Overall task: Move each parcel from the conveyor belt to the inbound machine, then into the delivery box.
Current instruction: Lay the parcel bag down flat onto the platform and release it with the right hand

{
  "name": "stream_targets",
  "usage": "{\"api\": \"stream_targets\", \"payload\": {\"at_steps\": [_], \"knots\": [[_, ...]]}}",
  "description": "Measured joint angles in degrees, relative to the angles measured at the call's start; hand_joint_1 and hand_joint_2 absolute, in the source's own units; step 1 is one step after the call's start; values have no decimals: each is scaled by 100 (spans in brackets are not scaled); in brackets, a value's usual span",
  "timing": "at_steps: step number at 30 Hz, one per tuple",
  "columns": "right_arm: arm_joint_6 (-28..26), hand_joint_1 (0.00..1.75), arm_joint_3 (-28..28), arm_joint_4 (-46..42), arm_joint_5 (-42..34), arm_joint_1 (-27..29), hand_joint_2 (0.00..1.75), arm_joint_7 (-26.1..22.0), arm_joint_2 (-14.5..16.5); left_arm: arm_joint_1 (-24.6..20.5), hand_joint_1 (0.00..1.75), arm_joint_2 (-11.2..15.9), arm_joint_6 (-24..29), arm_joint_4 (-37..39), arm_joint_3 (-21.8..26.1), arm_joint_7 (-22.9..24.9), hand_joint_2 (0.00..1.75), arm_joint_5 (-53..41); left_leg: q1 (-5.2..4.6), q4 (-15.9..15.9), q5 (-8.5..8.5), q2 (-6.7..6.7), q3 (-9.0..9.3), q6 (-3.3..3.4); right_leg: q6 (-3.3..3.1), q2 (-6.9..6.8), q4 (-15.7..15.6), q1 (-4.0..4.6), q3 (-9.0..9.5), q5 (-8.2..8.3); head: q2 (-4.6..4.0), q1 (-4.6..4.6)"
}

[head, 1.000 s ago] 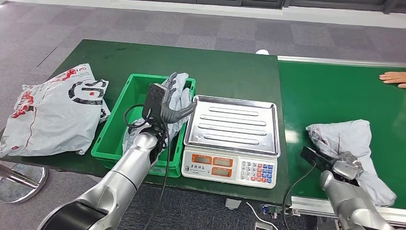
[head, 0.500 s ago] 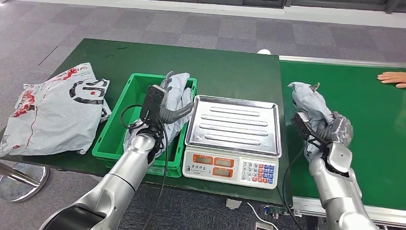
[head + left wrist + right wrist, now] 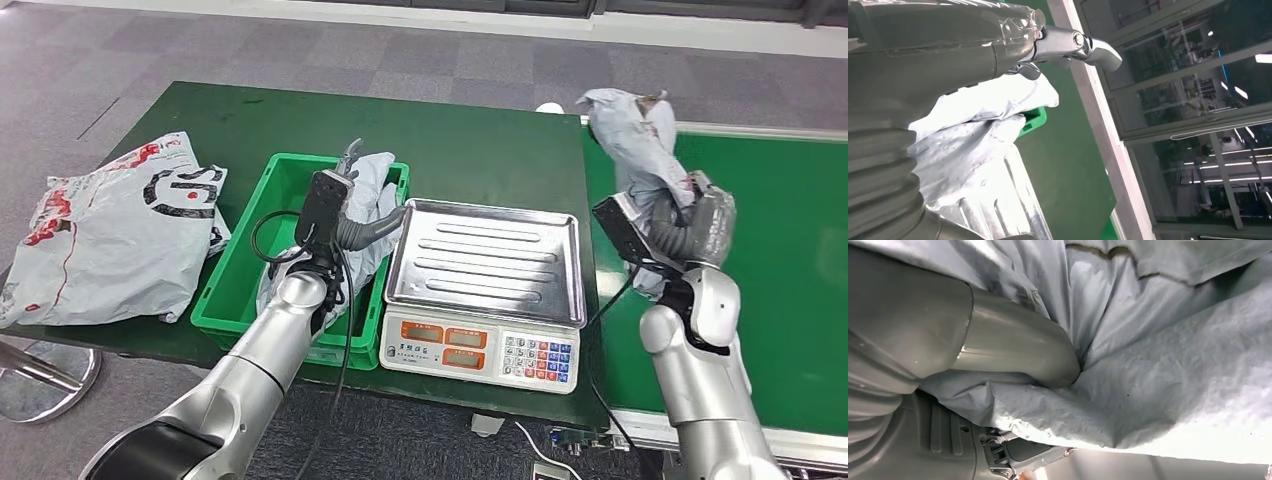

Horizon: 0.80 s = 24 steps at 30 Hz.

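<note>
**Green counter, grey carpet floor: parcel raised off the belt**

Green counter (image 3: 470, 150) is carrying the green box and the scale. Right hand (image 3: 690, 225) is grasping a grey parcel (image 3: 635, 135) above the conveyor belt (image 3: 770, 250) beside the scale (image 3: 485, 260). Left hand (image 3: 350, 225) is open over another parcel (image 3: 375, 200) in the green box (image 3: 240, 270).

Large black lettering is visible on the white bag here.

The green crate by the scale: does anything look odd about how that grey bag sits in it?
The grey parcel pokes above the green crate rim beside the left hand, not lying flat inside.
</note>
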Motion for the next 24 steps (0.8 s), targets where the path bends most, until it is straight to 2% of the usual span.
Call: {"api": "stream_targets", "payload": {"at_steps": [10, 16, 20, 24], "knots": [[825, 175, 1056, 39, -714, -410, 175, -156, 269, -71, 0, -3, 13, 28, 0, -37, 175, 2, 0, 0, 1, -7, -7, 1, 0, -8, 1, 0, -3, 0, 0, 0], [1704, 173, 1773, 638, -1483, -714, 175, -279, 550, -148, 0, -4, 13, 28, 0, 2, 175, 7, 3, -1, 2, -5, -6, 0, 0, -4, 1, 3, -3, 0, 0, 0], [1956, 4, 2148, 1181, -1724, -786, 175, -263, 735, -186, 0, -14, 8, 30, 0, 38, 175, 8, 4, -1, 2, -10, -6, 0, -1, -13, 1, 3, -3, -1, 0, -1], [2114, 0, 2381, 1746, -1892, -832, 175, -252, 834, -212, 0, -31, 7, 36, -1, 44, 175, 36, 3, 1, 2, -9, -6, 0, -1, -13, 1, 1, 0, -1, 0, 1]]}}
